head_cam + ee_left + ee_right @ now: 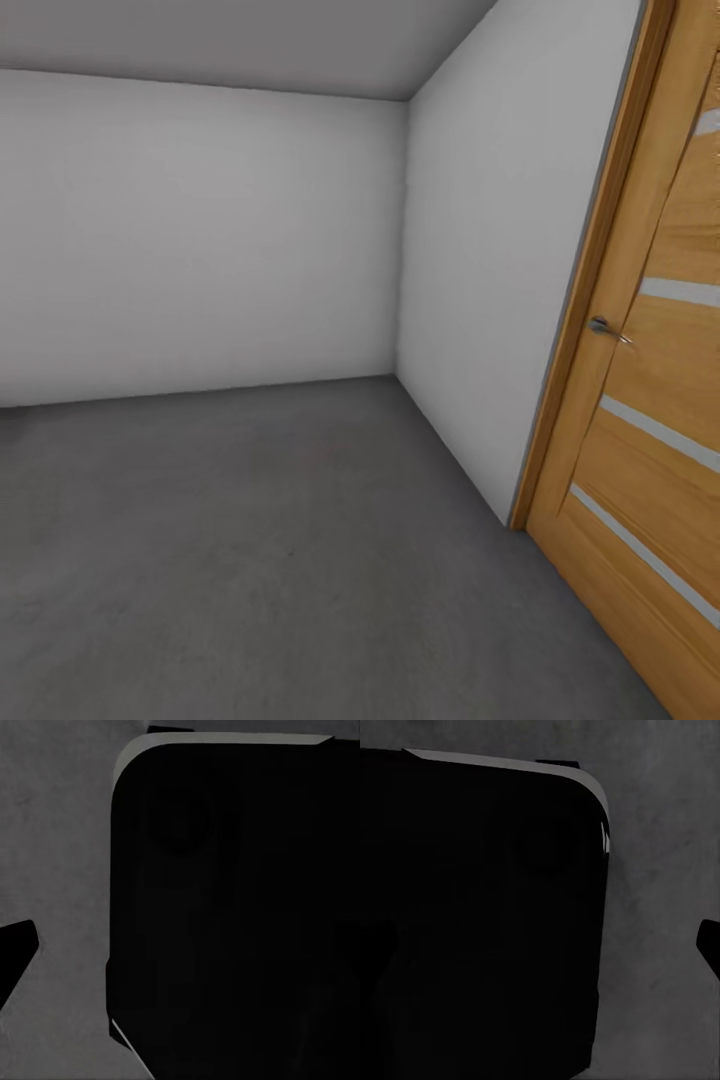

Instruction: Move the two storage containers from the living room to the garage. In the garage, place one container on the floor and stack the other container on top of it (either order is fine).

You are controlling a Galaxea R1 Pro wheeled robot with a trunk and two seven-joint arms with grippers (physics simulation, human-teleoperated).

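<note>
I am in the garage, facing a bare corner where two plain grey-white walls [200,240] meet. The dark grey concrete floor [260,560] spreads out ahead of me. The two storage containers and the living room are out of view. In the left wrist view a black finger tip [15,952] juts in over the floor [52,832], beside a large dark rounded part of my own body [225,915]. The right wrist view has a similar black tip [709,945] at its edge, next to the same kind of dark body [480,922]. Neither view shows how the jaws stand.
A wooden door [660,400] with pale horizontal stripes and a metal handle [605,327] stands close on my right, in a wooden frame [580,330]. The right wall [500,250] runs from that frame back to the corner.
</note>
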